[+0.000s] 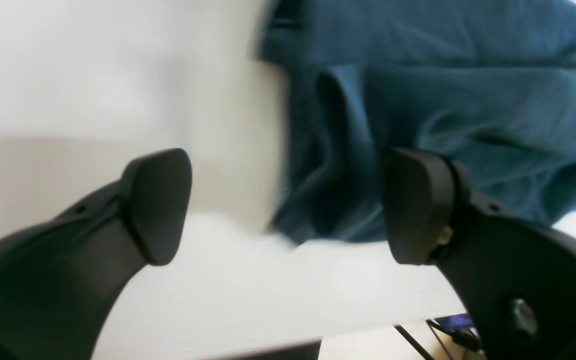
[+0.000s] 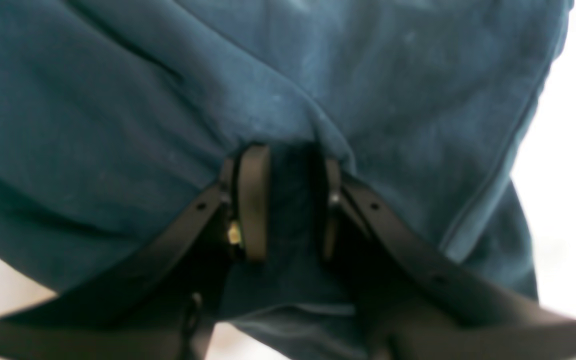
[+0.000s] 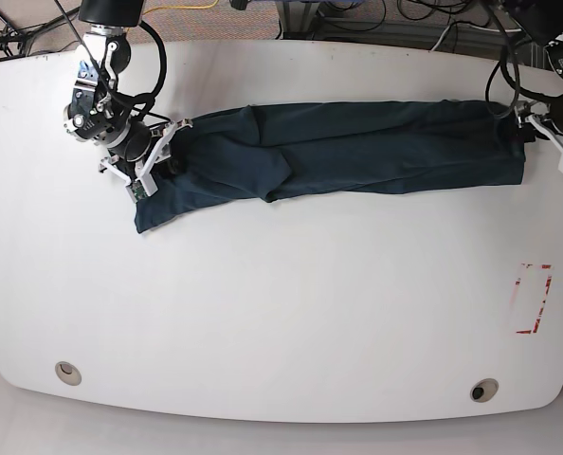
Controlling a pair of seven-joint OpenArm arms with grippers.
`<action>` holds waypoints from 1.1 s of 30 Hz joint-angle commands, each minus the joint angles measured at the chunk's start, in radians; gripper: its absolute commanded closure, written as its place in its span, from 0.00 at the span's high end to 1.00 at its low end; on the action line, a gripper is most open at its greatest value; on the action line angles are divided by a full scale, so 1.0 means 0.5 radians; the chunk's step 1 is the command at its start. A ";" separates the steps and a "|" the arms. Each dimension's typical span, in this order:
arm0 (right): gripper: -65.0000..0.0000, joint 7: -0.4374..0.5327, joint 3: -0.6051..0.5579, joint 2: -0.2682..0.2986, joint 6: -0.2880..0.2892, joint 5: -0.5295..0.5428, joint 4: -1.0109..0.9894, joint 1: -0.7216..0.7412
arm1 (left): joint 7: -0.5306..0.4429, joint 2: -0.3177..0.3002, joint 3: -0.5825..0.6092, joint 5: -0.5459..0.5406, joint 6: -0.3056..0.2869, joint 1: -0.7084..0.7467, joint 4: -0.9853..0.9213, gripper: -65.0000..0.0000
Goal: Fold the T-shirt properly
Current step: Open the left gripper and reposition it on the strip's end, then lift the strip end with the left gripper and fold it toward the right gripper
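My right gripper (image 2: 288, 205) pinches a fold of the shirt (image 3: 357, 147), which lies as a long band across the table's (image 3: 281, 313) far side. My left gripper (image 1: 288, 205) gapes wide at its other end.

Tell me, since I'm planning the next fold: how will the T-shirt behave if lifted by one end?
The T-shirt is probably floppy: it lies creased and bunches between the right gripper's fingers. Lifted at one end, it would likely sag and drag across the table rather than slide stiffly.
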 commanded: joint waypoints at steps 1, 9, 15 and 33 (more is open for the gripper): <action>0.20 -0.020 0.000 0.013 -0.001 0.006 0.019 0.006 | -0.027 -0.030 0.007 -0.034 -0.003 -0.016 0.023 0.85; 0.20 -0.020 0.000 0.009 -0.001 0.006 0.019 0.006 | -0.027 0.022 0.109 -0.034 -0.003 -0.007 0.032 0.81; 0.20 -0.020 0.000 0.006 -0.001 0.006 0.019 0.006 | -0.027 0.025 0.124 -0.024 -0.003 0.011 0.029 0.38; 0.20 -0.020 0.000 0.006 -0.001 0.006 0.019 0.006 | -0.021 0.031 0.311 -0.012 -0.003 0.103 0.621 0.02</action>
